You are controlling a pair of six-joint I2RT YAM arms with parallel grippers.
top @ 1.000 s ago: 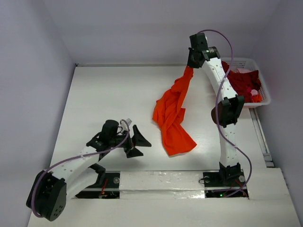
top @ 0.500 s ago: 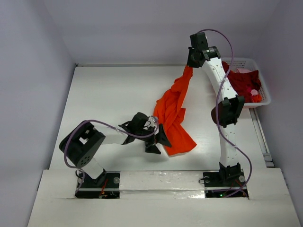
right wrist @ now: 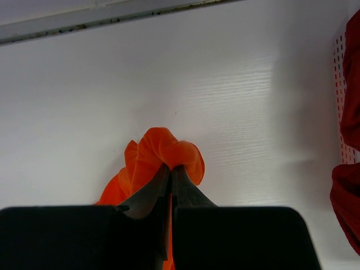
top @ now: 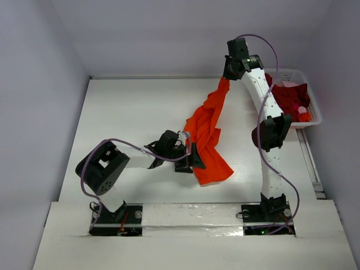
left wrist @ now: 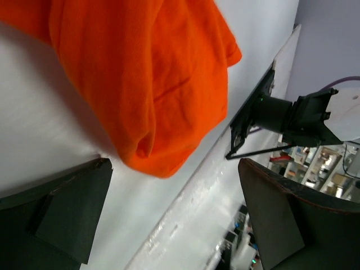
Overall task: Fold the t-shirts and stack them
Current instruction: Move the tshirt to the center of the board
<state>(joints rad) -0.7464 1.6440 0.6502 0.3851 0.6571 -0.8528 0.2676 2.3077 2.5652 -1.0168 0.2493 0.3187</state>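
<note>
– Where's the orange t-shirt (top: 207, 135) from where you stand?

– Mid-bench, right of centre. It's drawn into a long rope that runs far to near. The far end is lifted and pinched, and the loose end is spread flat on the bench (top: 129, 112) towards the near edge.

– Pinched by what?

– The right jaws, out at the end of the right arm (top: 264, 107). The right wrist camera shows them closed together on a small bunched fold of orange, with bare bench beyond. From overhead you only see the cloth rising to meet them.

– And the left jaws?

– Wide apart, with nothing in them. The left arm (top: 135, 163) is stretched out low across the bench, and the jaws sit just beside the left edge of the shirt's lower part. The left wrist camera shows a rounded orange fold lying just ahead of the gap. I can't tell whether the cloth touches either jaw.

– Any other shirts?

– Dark red shirts (top: 289, 98) are heaped in the white basket (top: 315, 107) at the far right, with a pinkish one (top: 289, 84) behind them. The right wrist camera catches only a strip of dark red and lattice at its edge
</note>
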